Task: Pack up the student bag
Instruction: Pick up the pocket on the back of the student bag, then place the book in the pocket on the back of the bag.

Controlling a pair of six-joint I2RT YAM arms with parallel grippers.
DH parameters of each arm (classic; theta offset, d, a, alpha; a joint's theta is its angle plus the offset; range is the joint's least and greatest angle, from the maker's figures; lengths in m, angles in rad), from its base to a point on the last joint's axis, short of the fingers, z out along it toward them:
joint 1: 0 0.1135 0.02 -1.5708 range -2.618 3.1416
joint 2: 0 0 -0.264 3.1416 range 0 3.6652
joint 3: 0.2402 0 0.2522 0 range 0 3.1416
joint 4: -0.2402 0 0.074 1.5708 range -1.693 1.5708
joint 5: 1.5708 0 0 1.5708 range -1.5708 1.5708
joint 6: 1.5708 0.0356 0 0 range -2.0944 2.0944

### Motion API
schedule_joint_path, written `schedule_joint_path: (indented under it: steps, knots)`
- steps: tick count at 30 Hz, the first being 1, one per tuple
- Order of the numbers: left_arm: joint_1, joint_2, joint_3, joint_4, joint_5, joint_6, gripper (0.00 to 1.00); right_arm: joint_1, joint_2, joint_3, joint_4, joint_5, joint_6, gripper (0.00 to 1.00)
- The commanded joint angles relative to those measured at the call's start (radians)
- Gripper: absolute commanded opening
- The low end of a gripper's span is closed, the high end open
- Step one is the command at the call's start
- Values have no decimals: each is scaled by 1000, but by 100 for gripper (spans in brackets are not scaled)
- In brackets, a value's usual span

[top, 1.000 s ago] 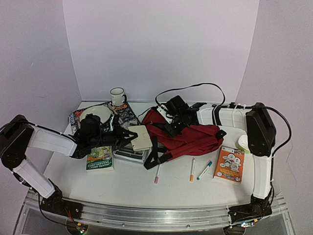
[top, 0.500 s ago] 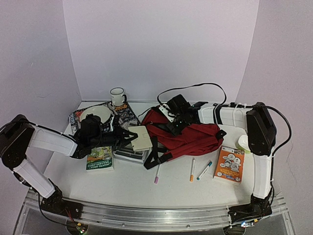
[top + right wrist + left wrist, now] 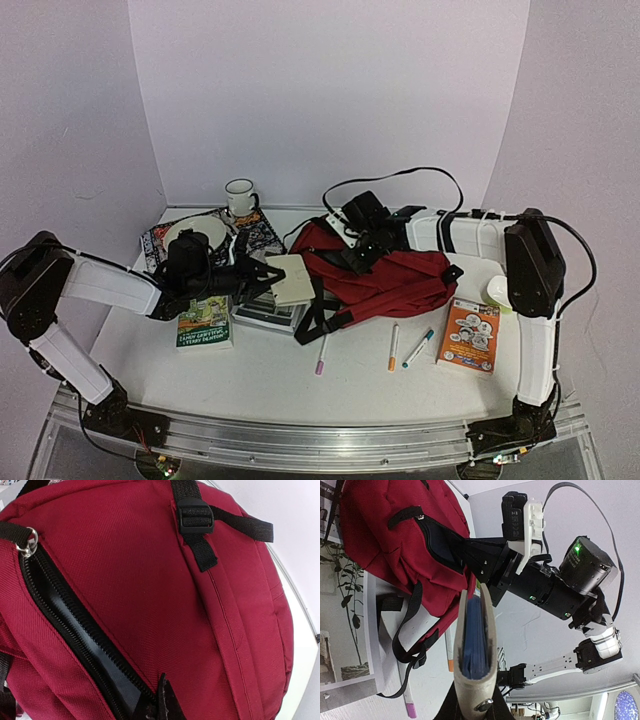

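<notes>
Overhead, the student bag (image 3: 400, 282) lies flat on the table (image 3: 270, 385), with its black straps trailing off its left end. Just left of the bag, the left gripper (image 3: 262, 279) is clamped narrow on a beige notebook (image 3: 290, 280), whose far end almost meets the bag's left side. The right gripper (image 3: 352, 257) sits on the bag's far left corner, jaws drawn together. Under the notebook, left of the bag, is a stack of books (image 3: 262, 316). Further left are a green book (image 3: 205, 325) and a white plate (image 3: 195, 233), with a mug (image 3: 240, 196) well beyond them. In front of the bag lie a pink marker (image 3: 321, 355), an orange marker (image 3: 393, 347) and a teal marker (image 3: 418, 348). An orange book (image 3: 469, 335) lies off its right end.

From the left wrist, the left gripper (image 3: 475, 707) holds the beige notebook (image 3: 476, 645) edge-on, blue showing between its covers. The notebook's tip points at the student bag's (image 3: 385, 535) open pocket. The right gripper (image 3: 470, 555) is closed on the lip of that opening, just beyond the notebook's tip.

From the right wrist, the student bag (image 3: 150, 580) fills the view. Its zip (image 3: 55, 605) gapes to show grey lining (image 3: 95, 652). The right gripper (image 3: 162, 700) is pinched tight on the upper lip of the opening. A black buckle (image 3: 196, 516) sits on the strap above.
</notes>
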State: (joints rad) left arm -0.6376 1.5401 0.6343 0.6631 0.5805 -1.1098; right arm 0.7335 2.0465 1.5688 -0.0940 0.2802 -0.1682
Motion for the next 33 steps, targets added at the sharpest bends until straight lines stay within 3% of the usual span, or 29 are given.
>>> schedule_joint_path:
  steps: [1, 20, 33]
  knots:
    - [4, 38, 97, 57, 67, -35, 0, 2, -92, 59, -67, 32, 31, 0]
    - [-11, 241, 276, 53, 138, -156, 0, 151, -97, 210, -104, 206, 17, 0]
    - [2, 245, 262, 52, -59, -269, 0, 193, -128, 162, -89, 182, 49, 0]
